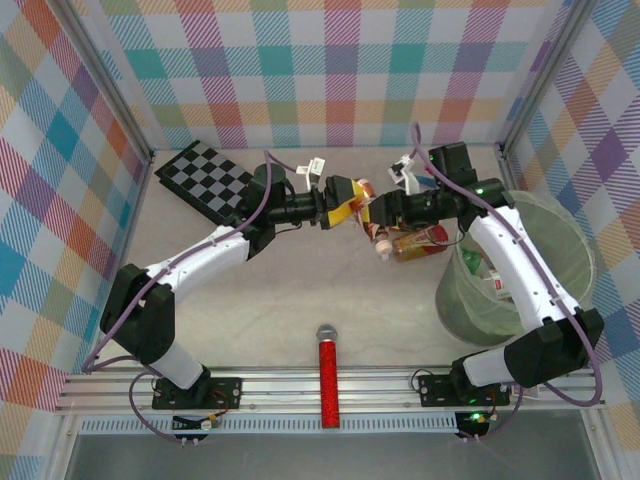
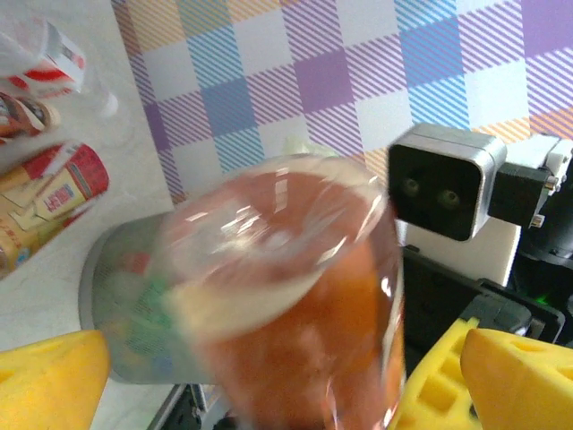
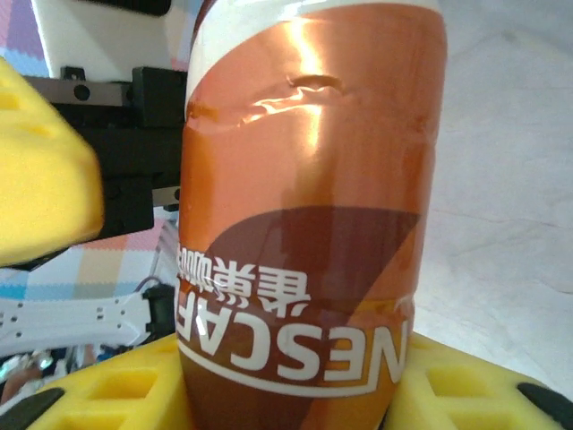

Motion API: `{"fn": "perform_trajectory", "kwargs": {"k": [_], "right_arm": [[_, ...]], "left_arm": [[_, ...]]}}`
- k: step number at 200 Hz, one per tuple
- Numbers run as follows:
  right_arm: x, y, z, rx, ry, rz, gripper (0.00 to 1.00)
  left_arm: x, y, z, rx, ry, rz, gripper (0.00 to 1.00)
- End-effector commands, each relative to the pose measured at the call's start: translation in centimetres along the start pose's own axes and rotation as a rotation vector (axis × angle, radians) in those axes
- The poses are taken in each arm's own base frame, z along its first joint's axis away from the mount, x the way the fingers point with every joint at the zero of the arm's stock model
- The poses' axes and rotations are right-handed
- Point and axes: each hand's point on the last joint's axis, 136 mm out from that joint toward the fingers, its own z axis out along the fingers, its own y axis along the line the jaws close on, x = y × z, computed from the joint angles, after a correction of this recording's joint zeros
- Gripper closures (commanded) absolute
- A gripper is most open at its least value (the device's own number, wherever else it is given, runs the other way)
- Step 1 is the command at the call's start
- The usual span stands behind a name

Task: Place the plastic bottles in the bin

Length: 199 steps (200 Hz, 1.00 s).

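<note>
Just left of the bin (image 1: 455,300), the orange bottle (image 3: 304,179) is clamped by the right gripper (image 3: 295,394), the left gripper (image 2: 286,385) spread loosely around it, and could be dragged loose if that one is withdrawn crookedly.

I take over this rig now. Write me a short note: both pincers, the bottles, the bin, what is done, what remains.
Left pincer: open, pads loosely either side of the orange-label bottle.
Right pincer: shut on the same bottle, held above the table.
Done: some bottles already lie in the bin, at the right arm's side.
To do: drop the held bottle in, then the loose bottles on the table near the bin.
</note>
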Motion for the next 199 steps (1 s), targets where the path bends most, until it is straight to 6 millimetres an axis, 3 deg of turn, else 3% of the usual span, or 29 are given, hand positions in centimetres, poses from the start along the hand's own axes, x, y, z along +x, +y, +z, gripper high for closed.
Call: {"fn": "perform_trajectory", "kwargs": {"k": [1,38,71,103,141,199], "right_arm": [[-0.3,0.3,-5.0,0.115,-0.104,-0.019,0.61],[0.1,-1.5,-12.3,0.367,-0.245,0.059,0.65],[2.2,-3.5,-18.9,0.678,-0.326,0.15,0.68],[4.8,-6.2,-23.3,0.927,-0.325,0.277,0.7],[7.1,-9.8,-24.3,0.979,-0.286,0.413,0.7],[10.2,-16.1,-21.1,0.902,-0.216,0.601,0.7]], "left_arm": [[-1.7,0.9,-1.5,-0.037,-0.084,-0.02,0.0],[-2.4,4.8,-1.6,-0.188,-0.13,-0.103,0.01],[-3.0,8.2,-1.8,-0.304,-0.188,-0.172,0.04],[-3.1,10.7,-2.0,-0.381,-0.225,-0.202,0.05],[-2.8,13.2,-1.8,-0.47,-0.226,-0.212,0.06],[-3.2,16.4,-0.9,-0.57,-0.257,-0.239,0.07]]}}
